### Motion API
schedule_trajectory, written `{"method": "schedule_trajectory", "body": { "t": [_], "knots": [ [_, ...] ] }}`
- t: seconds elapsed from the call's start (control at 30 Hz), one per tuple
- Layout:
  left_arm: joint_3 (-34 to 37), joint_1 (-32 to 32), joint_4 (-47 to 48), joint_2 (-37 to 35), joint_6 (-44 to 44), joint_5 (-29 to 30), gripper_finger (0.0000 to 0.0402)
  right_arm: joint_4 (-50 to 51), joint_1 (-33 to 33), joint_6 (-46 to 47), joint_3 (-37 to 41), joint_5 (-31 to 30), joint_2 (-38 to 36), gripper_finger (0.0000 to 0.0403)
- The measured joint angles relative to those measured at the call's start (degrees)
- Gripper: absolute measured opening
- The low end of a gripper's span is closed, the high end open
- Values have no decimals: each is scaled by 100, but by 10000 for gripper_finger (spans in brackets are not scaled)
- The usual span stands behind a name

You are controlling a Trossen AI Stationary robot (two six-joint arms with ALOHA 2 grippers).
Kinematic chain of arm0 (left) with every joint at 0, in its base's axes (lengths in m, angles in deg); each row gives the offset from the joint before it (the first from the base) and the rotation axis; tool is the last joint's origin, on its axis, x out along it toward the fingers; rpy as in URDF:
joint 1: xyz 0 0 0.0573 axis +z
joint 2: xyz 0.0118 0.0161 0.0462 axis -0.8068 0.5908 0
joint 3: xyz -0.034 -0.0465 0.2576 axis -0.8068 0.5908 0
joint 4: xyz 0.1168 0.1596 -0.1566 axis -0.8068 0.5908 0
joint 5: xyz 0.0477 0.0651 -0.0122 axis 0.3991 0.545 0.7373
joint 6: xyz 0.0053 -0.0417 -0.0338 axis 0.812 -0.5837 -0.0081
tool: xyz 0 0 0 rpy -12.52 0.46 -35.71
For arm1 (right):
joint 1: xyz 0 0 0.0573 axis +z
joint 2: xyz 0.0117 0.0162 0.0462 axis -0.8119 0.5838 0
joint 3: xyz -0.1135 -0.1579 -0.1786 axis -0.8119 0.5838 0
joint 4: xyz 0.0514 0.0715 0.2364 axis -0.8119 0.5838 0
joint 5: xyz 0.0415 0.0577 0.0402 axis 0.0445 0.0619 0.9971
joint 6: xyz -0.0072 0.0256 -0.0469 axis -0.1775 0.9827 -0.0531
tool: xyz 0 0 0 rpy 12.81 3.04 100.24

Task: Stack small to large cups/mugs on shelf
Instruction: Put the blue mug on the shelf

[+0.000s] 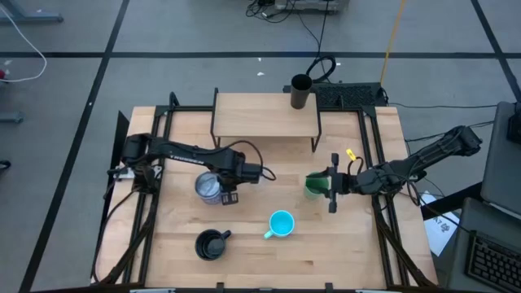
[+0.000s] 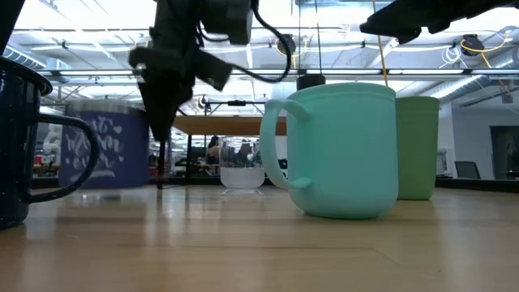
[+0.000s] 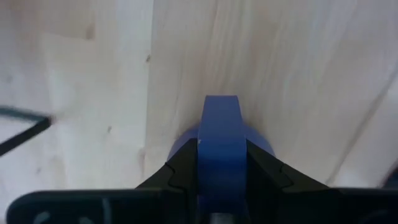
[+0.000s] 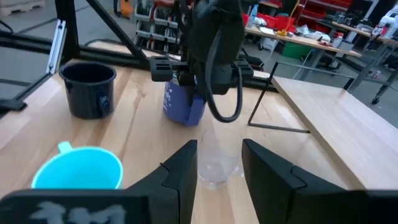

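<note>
Six vessels are what we are counting from above: one black tumbler standing on the shelf at its back right corner, and five down on the bench — one blue-purple mug, one green cup, one cyan mug, one dark handled mug and one clear glass, too faint here to place. We are holding the left gripper at the blue-purple mug and the right gripper above the green cup.

Level with the bench, we are seeing the cyan mug nearest, the green cup behind it, the clear glass farther back, the blue-purple mug and the dark mug at the edge.

Through the left wrist, our left gripper is clenching the blue mug's handle.

Through the right wrist, our right gripper is standing released, its fingers apart, with the clear glass seen between them, the cyan mug and dark mug beyond.
</note>
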Motion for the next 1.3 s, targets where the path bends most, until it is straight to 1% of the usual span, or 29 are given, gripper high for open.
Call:
{"method": "schedule_trajectory", "body": {
  "t": [0.1, 0.3, 0.43, 0.6, 0.67, 0.8, 0.9, 1.03, 1.1, 1.2, 1.3],
  "knots": [
    [-243, -63, 239, -12, -30, 26, 91, -330, -16, 0, 0, -4, 136, 116],
    [-918, -174, 735, -8, -25, 193, 91, -1156, -164, 59, 0, -6, 683, 116],
    [-1533, -255, 1180, -8, -16, 309, 91, -1532, -341, 330, 0, -2, 969, 116],
    [-2365, -351, 1694, -8, 108, 504, 91, -1829, -505, 475, 0, 7, 1127, 116],
    [-2681, -389, 1770, -8, 261, 556, 91, -1917, -519, 471, 0, 10, 1147, 116],
    [-3225, -496, 1755, -8, 895, 608, 91, -2098, -520, 460, 0, 25, 1145, 116],
    [-3569, -555, 1762, -8, 1147, 637, 91, -2245, -520, 463, 0, 235, 1148, 116],
    [-3781, -562, 1686, -8, 1381, 811, 91, -2679, -526, 492, -2, 339, 1365, 119],
    [-3819, -540, 1605, -8, 1454, 863, 91, -2906, -531, 517, -60, 331, 1523, 128],
    [-3820, -493, 1481, -8, 1585, 911, 91, -2846, -547, 536, -428, 308, 1828, 150],
    [-3814, -475, 1300, -8, 1788, 933, 91, -2810, -587, 338, -886, 310, 2219, 177]
  ]
}}
